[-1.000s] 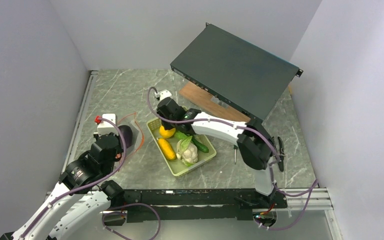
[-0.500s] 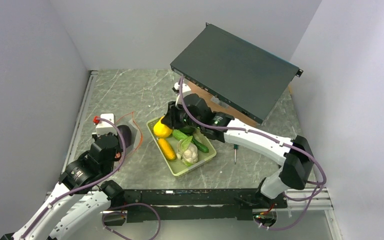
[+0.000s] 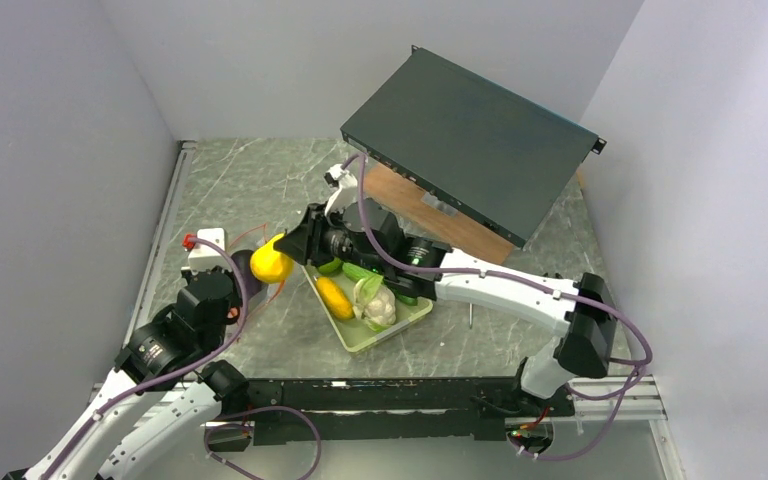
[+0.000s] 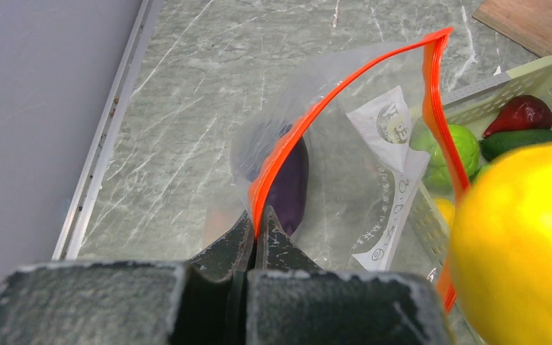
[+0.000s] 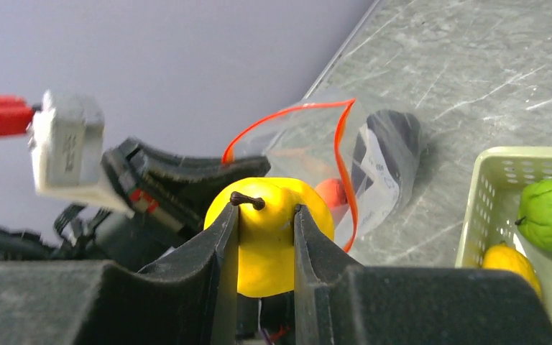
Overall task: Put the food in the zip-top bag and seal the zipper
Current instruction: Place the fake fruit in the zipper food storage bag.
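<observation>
The yellow fruit (image 5: 269, 251), clamped in the right gripper (image 5: 266, 212), is positioned just beside the bag (image 4: 345, 172) mouth. The zipper (image 4: 293, 135) is pinched by the left gripper (image 4: 256, 226).

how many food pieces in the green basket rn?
6: corn and cauliflower at the near end; green pepper, cucumber, a dark green piece and a dark red piece clustered behind them. The right arm covers part of the basket, so more may be hidden.

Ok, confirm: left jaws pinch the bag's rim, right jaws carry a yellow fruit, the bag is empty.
Not empty: the left wrist view shows an eggplant in the bag. The rim pinch and the carried yellow fruit are right.
</observation>
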Robot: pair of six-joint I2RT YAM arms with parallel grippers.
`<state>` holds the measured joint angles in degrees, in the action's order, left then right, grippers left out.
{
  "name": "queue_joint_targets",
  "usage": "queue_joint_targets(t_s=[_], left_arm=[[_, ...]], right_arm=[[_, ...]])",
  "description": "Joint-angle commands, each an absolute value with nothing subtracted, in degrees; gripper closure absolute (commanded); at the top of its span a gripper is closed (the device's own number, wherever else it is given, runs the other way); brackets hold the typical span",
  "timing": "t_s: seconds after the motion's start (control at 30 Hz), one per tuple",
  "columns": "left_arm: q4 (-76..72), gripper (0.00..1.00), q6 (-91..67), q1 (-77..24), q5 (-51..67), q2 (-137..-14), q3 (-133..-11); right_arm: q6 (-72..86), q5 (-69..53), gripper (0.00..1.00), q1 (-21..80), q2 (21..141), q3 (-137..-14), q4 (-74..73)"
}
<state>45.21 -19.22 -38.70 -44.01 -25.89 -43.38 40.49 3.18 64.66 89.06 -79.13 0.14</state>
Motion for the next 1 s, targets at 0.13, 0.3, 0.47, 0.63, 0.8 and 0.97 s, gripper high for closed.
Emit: queue_joint_targets(t_s=[0.13,0.3,0.47,0.63,0.8,0.97], left_arm=[[43.4,1.0,-19.9,-38.5,-44.5,-24.8,-43.8],[43.1,1.0,-19.6,-38.4,-44.1,-24.3,-43.6],[43.2,1.0,-19.7,-38.4,-44.1,-24.4,-43.7],[43.2,1.0,-19.8,-38.4,-44.1,-24.1,-43.7],[43.3,1.0,-20.0,-38.4,-44.2,-23.7,-43.6],[43.4,1.0,-20.1,-38.4,-44.4,-23.9,-43.7]], right_arm=[[47.3,12.1,1.0,65.4,97.4,-85.7,2.4],[45.9,13.3,1.0,66.1,101.1,-88.3,1.5],[43.4,14.5,1.0,68.4,103.3,-88.5,2.1],[42.4,13.8,1.0,70.3,105.6,-90.3,1.7],[41.5,13.9,0.99,71.7,107.8,-92.0,1.2],[41.5,13.5,0.95,72.4,109.2,-92.4,0.9]])
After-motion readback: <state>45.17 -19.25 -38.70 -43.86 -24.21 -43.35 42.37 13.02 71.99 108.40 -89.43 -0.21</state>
